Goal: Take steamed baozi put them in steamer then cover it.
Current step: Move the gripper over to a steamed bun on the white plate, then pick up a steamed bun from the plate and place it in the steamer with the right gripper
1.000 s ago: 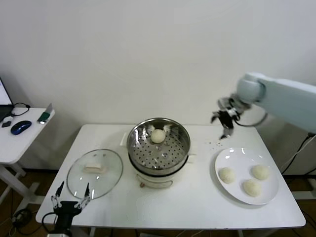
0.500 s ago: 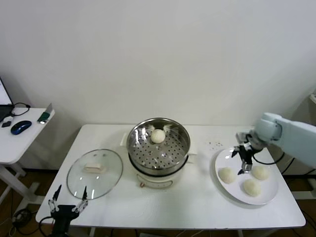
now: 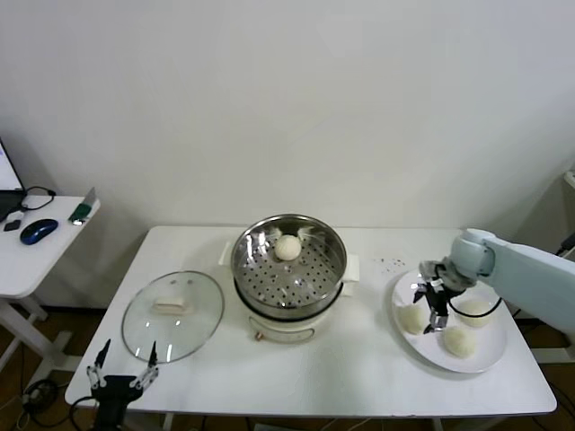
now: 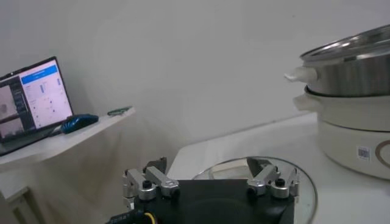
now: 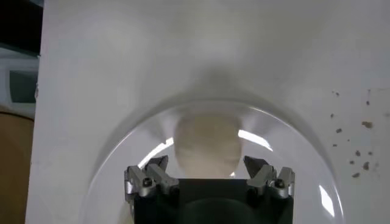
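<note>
One baozi (image 3: 287, 247) lies in the steel steamer (image 3: 334, 260) at the table's middle. Three more lie on the white plate (image 3: 490, 359) at the right: a near-left one (image 3: 410, 318), a front one (image 3: 459, 340) and a far one (image 3: 476, 311). My right gripper (image 3: 429, 307) is open, just above the near-left baozi; in the right wrist view that baozi (image 5: 206, 146) sits between the open fingers of the gripper (image 5: 206, 165). The glass cover (image 3: 172, 314) with its cream handle lies flat on the table at the left. My left gripper (image 3: 123, 365) is held open above the table's front left edge.
A side table (image 3: 36, 256) with a mouse and a laptop stands at the far left. Dark crumbs (image 3: 392, 263) lie on the table behind the plate. The steamer's white pot base (image 3: 283, 329) has side handles.
My right gripper has come down from high behind the plate to just over the near-left baozi. The left arm has barely moved.
</note>
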